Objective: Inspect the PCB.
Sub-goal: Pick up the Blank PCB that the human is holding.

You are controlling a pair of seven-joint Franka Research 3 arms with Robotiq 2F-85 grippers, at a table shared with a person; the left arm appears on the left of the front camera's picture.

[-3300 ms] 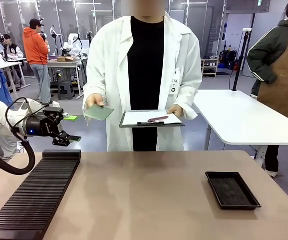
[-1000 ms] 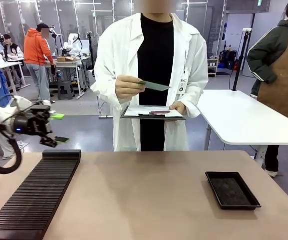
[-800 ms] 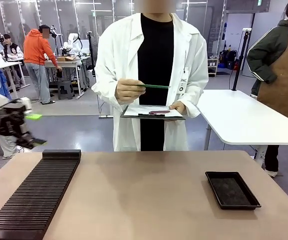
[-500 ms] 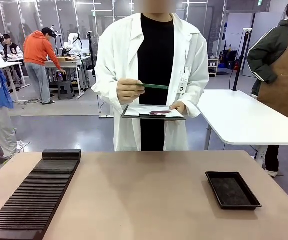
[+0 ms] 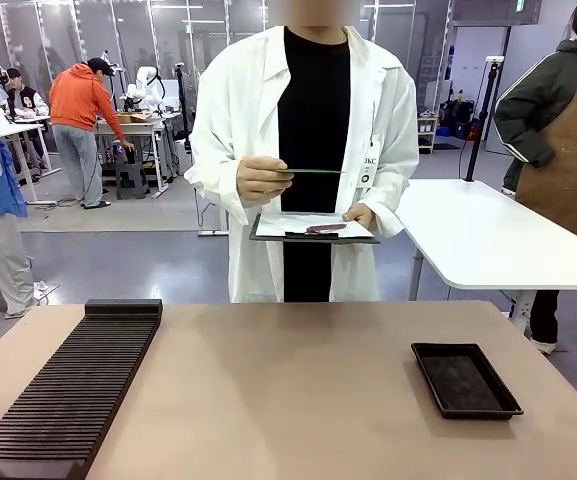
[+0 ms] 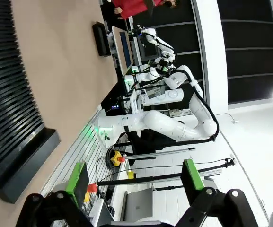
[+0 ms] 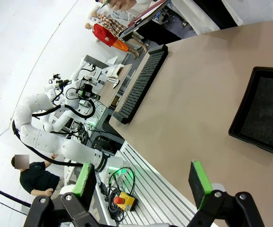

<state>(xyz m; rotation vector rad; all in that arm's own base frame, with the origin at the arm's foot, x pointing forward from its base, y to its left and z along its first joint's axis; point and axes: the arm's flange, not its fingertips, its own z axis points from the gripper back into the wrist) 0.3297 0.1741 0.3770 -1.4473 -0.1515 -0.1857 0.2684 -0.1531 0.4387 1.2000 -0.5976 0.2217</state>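
Left end effector [image 6: 135,182] jaws apart | PCB [image 5: 313,172] well away, in person's hand [image 5: 261,181]

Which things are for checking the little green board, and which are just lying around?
For the job: the PCB, held edge-on in the person's hand; probably the clipboard too.
Just lying about: the black tray; the black slotted rack.

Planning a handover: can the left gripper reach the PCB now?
Probably not: the PCB is pinched in the person's hand above the clipboard, beyond the table's far edge; the open left gripper faces elsewhere.
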